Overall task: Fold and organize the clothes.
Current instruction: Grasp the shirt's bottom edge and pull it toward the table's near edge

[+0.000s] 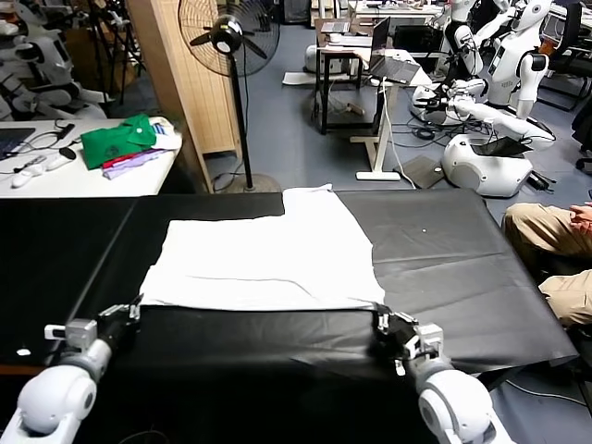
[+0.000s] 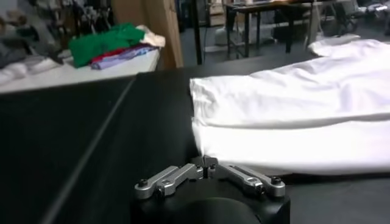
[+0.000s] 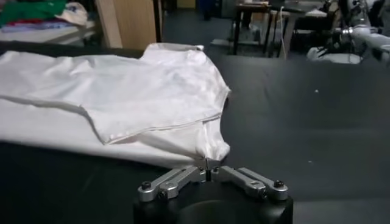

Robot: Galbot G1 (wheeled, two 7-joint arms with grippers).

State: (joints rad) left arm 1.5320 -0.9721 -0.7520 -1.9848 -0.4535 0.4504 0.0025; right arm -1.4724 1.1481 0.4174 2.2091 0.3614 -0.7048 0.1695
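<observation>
The white T-shirt [image 1: 264, 259] lies spread and partly folded on the black worktop [image 1: 444, 268] just ahead of both my tools, its near hem running from one tool to the other and one sleeve reaching away from me on the right. My left tool [image 1: 129, 313] has its fingers pressed together on the near left corner of the shirt's hem; in the left wrist view the fingertips of that tool [image 2: 207, 167] meet right at the cloth's edge. My right tool [image 1: 387, 324] is likewise pinching the near right corner, and in the right wrist view the fabric rises in a small peak where that tool [image 3: 208, 171] grips it. Well beyond my left tool, on a white table [image 1: 83, 176], sits a green garment [image 1: 118, 141] with a purple cloth [image 1: 139, 163] beside it. A standing fan [image 1: 231, 42] is behind the worktop.
</observation>
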